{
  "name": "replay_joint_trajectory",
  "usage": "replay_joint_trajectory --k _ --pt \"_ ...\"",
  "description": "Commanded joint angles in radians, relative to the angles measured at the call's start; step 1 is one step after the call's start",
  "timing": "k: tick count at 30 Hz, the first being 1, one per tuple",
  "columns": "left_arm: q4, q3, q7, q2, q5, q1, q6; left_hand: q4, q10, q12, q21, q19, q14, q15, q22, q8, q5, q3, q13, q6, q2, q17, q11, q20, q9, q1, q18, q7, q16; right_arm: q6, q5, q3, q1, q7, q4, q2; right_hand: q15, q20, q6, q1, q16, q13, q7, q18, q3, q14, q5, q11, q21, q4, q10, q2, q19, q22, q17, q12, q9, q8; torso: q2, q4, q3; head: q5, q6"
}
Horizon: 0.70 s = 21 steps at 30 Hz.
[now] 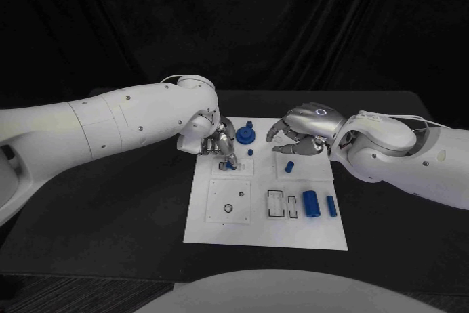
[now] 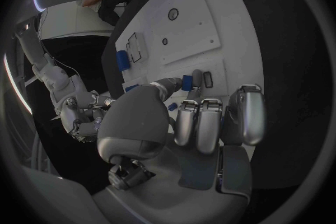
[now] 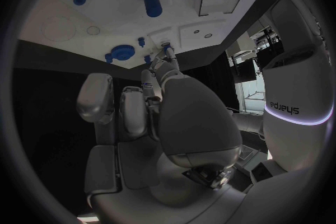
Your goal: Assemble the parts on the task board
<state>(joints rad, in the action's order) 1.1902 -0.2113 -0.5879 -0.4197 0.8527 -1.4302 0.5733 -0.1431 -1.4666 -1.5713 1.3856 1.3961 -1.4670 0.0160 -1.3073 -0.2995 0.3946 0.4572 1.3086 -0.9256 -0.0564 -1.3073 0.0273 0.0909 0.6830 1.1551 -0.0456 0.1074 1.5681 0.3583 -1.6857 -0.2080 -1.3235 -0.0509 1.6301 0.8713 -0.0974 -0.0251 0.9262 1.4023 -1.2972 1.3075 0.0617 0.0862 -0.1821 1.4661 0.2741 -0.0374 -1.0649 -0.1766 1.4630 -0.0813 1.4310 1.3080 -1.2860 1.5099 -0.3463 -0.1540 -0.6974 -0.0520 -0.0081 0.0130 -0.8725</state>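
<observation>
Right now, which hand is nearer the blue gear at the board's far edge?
Left. The left hand sits just beside the blue gear, fingers down on a small part; the right hand hovers farther off.

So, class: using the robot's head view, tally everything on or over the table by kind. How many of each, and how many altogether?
Blue gear-shaped part: 1
Blue cylinders: 2
Small blue pegs: 4
White task board: 1
Silver hands: 2 (left hand, right hand)
Total: 10

robot lab: black-draped test table [image 1: 117, 211]
</observation>
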Motion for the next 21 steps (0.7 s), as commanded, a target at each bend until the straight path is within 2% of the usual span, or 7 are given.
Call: replay_joint_trajectory --k 1,8,13,21 --pt "-0.005 0.0 0.017 0.005 -0.003 0.005 0.0 0.014 -0.104 0.001 0.0 0.004 -0.104 0.006 -0.19 0.005 -0.01 0.01 0.262 -0.022 -0.004 -0.263 -0.006 -0.001 0.0 -0.006 -0.009 -0.019 0.003 -0.005 0.001 0.001 0.002 0.015 0.0 -0.001 0.008 0.002 0.008 0.003 0.004 0.142 0.001 0.008 -0.003 0.036 -0.004 0.007 0.007 -0.004 0.026 0.007 -0.008 0.135 0.001 -0.004 0.0 0.006 0.0 -0.0002 0.0006 -0.001 0.0" --pt "-0.015 0.0 0.017 0.009 -0.003 0.011 0.001 0.019 -0.104 0.001 -0.004 0.003 -0.104 0.006 -0.189 0.012 -0.031 0.011 0.262 -0.024 -0.008 -0.263 -0.006 -0.001 0.001 -0.022 -0.01 -0.019 0.003 -0.01 0.001 0.001 0.003 0.016 0.0 -0.002 0.008 0.002 0.008 0.003 0.004 0.142 0.001 0.008 -0.003 0.036 -0.004 0.007 0.007 -0.004 0.026 0.007 -0.008 0.135 0.001 -0.004 0.0 0.006 0.0 -0.0001 0.0005 -0.002 0.0" --pt "-0.02 0.0 0.016 0.01 -0.003 0.016 0.003 0.02 -0.104 0.001 -0.005 0.002 -0.104 0.006 -0.189 0.013 -0.033 0.011 0.262 -0.024 -0.008 -0.263 -0.006 -0.001 0.001 -0.022 -0.01 -0.019 0.003 -0.017 0.001 0.001 0.004 0.018 -0.001 -0.003 0.008 0.002 0.009 0.004 0.005 0.141 0.001 0.008 -0.003 0.035 -0.005 0.007 0.009 -0.004 0.025 0.007 -0.008 0.134 0.002 -0.005 0.0 0.006 0.001 0.0015 0.0004 0.001 0.0" --pt "-0.023 0.0 0.013 0.009 -0.003 0.022 0.007 0.022 -0.104 0.001 -0.007 0.0 -0.104 0.006 -0.188 0.014 -0.035 0.012 0.262 -0.024 -0.008 -0.263 -0.006 -0.001 0.001 -0.023 -0.01 -0.019 0.003 -0.031 0.001 0.001 0.007 0.022 -0.003 -0.004 0.008 0.002 0.009 0.003 0.007 0.14 0.002 0.009 -0.003 0.035 -0.006 0.007 0.013 -0.005 0.025 0.008 -0.009 0.134 0.005 -0.005 0.0 0.006 0.0 0.0004 -0.0001 0.001 0.0"
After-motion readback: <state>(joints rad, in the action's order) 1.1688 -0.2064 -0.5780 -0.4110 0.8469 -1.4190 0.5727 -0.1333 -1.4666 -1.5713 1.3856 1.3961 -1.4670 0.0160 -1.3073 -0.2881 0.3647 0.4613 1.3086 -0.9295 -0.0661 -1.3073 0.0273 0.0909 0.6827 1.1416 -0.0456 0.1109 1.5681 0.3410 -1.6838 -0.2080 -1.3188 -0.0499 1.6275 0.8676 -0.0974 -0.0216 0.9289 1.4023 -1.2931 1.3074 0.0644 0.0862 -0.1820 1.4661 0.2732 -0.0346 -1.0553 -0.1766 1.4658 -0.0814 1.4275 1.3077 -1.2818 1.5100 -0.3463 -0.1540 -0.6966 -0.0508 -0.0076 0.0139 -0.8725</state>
